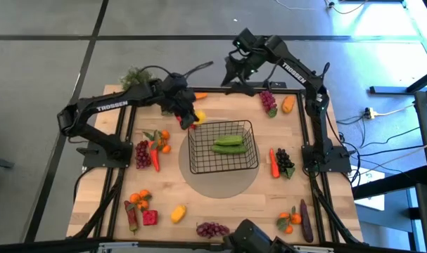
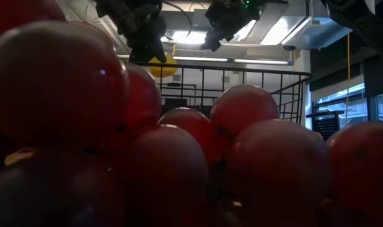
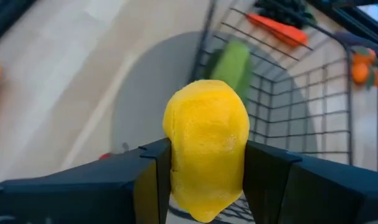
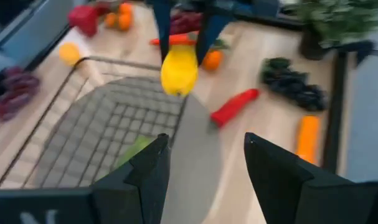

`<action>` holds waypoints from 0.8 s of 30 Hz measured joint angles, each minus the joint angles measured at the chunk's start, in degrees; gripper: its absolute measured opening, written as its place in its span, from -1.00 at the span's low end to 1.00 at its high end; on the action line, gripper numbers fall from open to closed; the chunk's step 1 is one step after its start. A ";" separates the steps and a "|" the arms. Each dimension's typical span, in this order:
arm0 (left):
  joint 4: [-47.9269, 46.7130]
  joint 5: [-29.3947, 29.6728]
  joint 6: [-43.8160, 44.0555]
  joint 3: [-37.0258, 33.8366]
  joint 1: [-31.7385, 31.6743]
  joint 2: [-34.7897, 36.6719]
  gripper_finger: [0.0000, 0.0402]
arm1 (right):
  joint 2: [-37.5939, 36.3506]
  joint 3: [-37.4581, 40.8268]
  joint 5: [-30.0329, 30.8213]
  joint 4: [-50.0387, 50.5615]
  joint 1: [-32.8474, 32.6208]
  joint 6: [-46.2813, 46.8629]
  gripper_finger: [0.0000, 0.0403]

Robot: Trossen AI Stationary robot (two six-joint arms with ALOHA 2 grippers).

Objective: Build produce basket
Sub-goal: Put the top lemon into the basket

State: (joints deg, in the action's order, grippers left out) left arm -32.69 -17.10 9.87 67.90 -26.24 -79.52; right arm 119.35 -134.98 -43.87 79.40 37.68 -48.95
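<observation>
- The black wire basket (image 1: 223,147) sits mid-table on a grey round mat (image 1: 220,181), with two green cucumbers (image 1: 228,144) lying inside it.
- The left gripper (image 1: 190,117) hangs just past the basket's far-left corner, pinched on a yellow lemon (image 3: 205,147). In the left wrist view the lemon is wedged right between the two dark fingers (image 3: 148,180), up off the table.
- The right wrist view catches that same lemon (image 4: 179,70) dangling above the basket's edge.
- The right gripper (image 1: 236,72) is up beyond the far edge of the table, fingers apart and nothing between them.
- The rest of the produce is scattered around the wood table (image 1: 199,204).
- Far right: dark red grapes (image 1: 269,101) next to an orange piece (image 1: 288,105).
- Right of the basket: a carrot (image 1: 274,163) and dark grapes (image 1: 285,161).
- Left of the basket: purple grapes (image 1: 142,154), a red pepper (image 1: 155,157) and small oranges (image 1: 161,140).
- Near edge: more oranges (image 1: 138,199), a red block-shaped piece (image 1: 150,217), another yellow piece (image 1: 177,213), grapes (image 1: 212,229) and a purple eggplant (image 1: 306,221).
- A leafy green plant (image 1: 134,77) sits at the far-left corner.
- The low view is basically all red grapes (image 2: 178,157) filling the lens.
</observation>
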 joint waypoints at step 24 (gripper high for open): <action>0.03 8.33 -0.78 0.00 12.71 -11.86 -0.37 | -7.10 0.02 -0.93 10.69 -5.21 -5.25 -0.04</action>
State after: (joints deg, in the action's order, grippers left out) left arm -32.65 -8.77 9.09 67.90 -13.53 -91.38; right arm 112.25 -134.96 -44.80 90.08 32.48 -54.19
